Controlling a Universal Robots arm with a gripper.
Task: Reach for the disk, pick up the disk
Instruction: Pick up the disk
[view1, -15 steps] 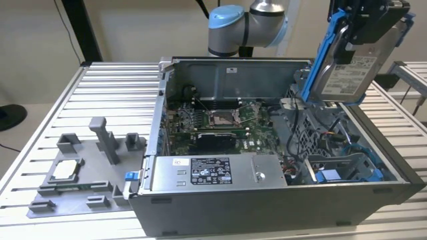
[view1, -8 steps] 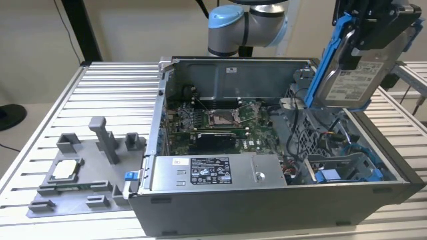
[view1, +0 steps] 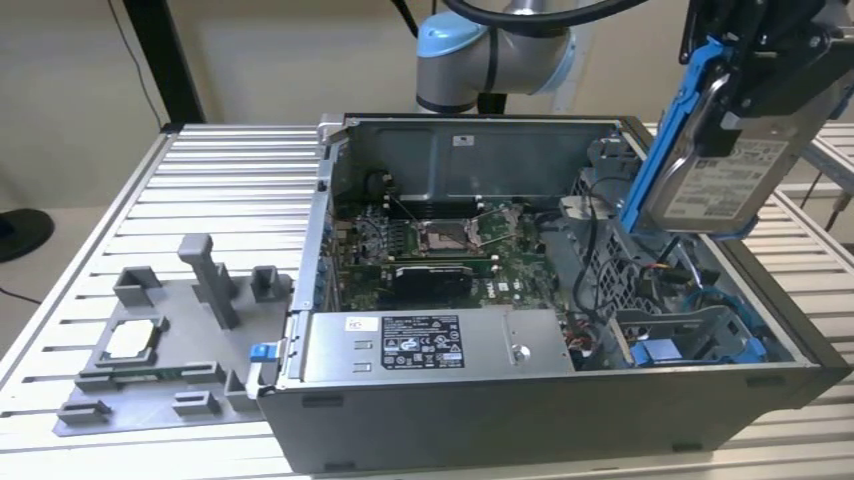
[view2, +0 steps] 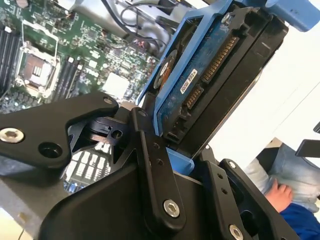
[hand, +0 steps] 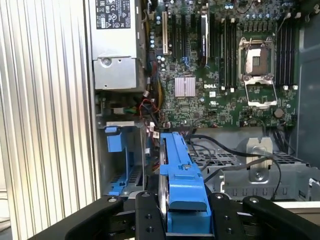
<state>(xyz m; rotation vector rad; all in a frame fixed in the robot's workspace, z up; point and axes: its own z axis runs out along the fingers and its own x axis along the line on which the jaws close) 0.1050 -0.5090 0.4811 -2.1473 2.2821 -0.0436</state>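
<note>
The disk (view1: 722, 182), a silver hard drive with a white label in a blue plastic bracket, hangs upright in the air above the open computer case, at the exterior view's upper right. My gripper (view1: 747, 95) is shut on its upper end. In the second wrist view the disk's (view2: 210, 75) blue circuit-board side and connector show, clamped between my black fingers (view2: 152, 155). The first wrist view looks along the disk's blue bracket edge (hand: 179, 170), which sits between the two fingers (hand: 147, 215) over the case interior.
The open computer case (view1: 534, 410) holds a motherboard (view1: 441, 240), a labelled power supply (view1: 427, 345), cables and a blue drive cage (view1: 694, 345) under the disk. A grey fixture plate (view1: 160, 350) lies at the exterior view's left. A person's hand (view2: 280, 192) shows nearby.
</note>
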